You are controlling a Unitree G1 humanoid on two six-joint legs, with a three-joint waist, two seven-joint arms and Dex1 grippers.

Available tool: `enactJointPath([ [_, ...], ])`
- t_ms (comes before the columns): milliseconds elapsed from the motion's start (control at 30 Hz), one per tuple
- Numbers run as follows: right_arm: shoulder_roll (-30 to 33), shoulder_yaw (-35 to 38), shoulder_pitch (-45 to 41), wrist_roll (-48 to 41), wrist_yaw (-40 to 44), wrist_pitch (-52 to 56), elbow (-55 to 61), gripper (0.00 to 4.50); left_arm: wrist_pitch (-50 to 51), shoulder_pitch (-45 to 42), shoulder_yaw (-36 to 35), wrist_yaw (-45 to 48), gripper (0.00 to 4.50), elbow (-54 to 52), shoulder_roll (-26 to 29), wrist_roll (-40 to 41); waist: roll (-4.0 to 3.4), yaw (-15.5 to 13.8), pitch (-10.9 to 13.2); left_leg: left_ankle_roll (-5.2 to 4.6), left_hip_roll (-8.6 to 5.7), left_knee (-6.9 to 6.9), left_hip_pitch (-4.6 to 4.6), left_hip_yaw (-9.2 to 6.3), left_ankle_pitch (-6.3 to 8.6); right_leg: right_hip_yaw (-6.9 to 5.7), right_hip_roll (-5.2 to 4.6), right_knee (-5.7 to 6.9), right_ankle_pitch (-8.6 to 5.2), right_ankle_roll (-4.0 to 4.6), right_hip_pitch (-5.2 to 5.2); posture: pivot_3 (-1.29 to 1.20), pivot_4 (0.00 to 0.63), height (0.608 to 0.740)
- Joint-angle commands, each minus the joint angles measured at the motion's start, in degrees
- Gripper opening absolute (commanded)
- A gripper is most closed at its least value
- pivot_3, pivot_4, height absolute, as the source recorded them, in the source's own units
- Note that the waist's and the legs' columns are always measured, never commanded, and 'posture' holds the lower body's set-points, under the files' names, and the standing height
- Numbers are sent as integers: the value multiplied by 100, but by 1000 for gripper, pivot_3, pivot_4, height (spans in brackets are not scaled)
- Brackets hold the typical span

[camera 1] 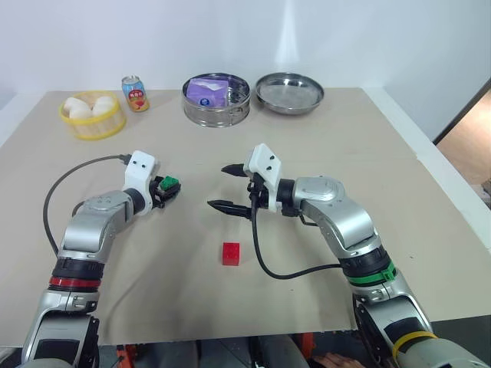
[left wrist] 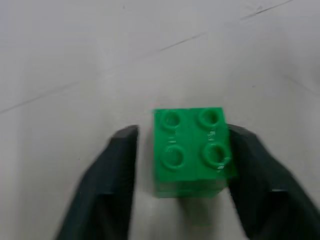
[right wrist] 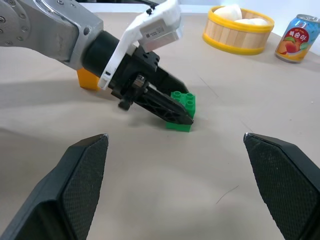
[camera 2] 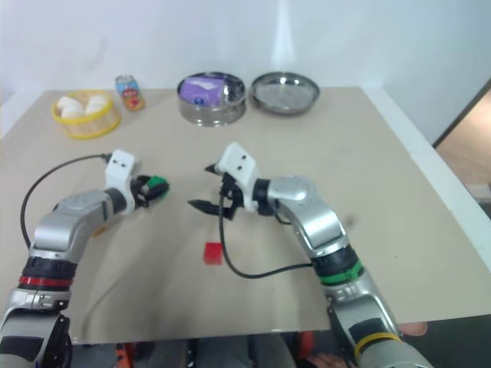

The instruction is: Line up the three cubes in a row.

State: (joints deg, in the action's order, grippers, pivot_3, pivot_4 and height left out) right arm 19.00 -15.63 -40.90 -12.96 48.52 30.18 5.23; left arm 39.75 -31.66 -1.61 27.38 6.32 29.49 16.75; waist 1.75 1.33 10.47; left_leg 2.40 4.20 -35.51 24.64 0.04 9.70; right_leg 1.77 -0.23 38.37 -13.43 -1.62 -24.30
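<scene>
The green cube is sitting on the tan table, left of centre, between the closing fingers of the left gripper. The orange-yellow cube is lying behind that arm in the right wrist view. The red cube is resting alone nearer the front edge, near the middle. The right gripper is hovering just behind it, jaws spread wide and holding nothing.

Far edge of my table, from ten to one o'clock: yellow basket of white buns, printed drink can, steel pot holding purple packet, empty steel bowl.
</scene>
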Motion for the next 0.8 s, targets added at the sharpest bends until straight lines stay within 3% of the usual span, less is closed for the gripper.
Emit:
enactJointPath([
  [33, 8, 60, -93, 4, -24, -82, 93, 4500, 106, -155, -46, 17, 1330, 63, 50, -68, 0, 1, 0, 0, 0, 0, 0, 0, 0, 0, 0, 0, 0, 0, 0, 0, 150, 740],
  [200, 79, 162, -90, -121, 100, -53, 194, 4500, 90, -173, 208, 529, 1329, -129, 380, -163, 0, 3, 0, 0, 0, -1, -3, 0, -1, 0, 1, 5, 1, 0, 0, 0, 150, 740],
  [300, 304, 222, -47, -224, 298, -2, 381, 4500, -285, 80, 422, 1534, 1329, -975, 1011, -33, 0, 6, 0, 0, 0, 0, -2, 0, -1, 1, 1, 5, 0, 2, -2, 0, 150, 740],
  [567, 752, 219, 119, -248, 529, -73, 554, 4500, -1273, 1695, 130, 3864, 1329, -2675, 2401, 710, -2, 13, 2, 9, 7, 14, 2, 8, 8, 2, -3, 3, -22, 20, -15, 0, 150, 740],
  [800, 724, 136, 109, -284, 604, -91, 602, 4500, -1993, 2204, 122, 4368, 1329, -2645, 2467, 714, -3, 3, 2, 4, 11, 5, -2, 6, 5, -2, 3, 15, -36, 43, -16, 0, 150, 740],
])
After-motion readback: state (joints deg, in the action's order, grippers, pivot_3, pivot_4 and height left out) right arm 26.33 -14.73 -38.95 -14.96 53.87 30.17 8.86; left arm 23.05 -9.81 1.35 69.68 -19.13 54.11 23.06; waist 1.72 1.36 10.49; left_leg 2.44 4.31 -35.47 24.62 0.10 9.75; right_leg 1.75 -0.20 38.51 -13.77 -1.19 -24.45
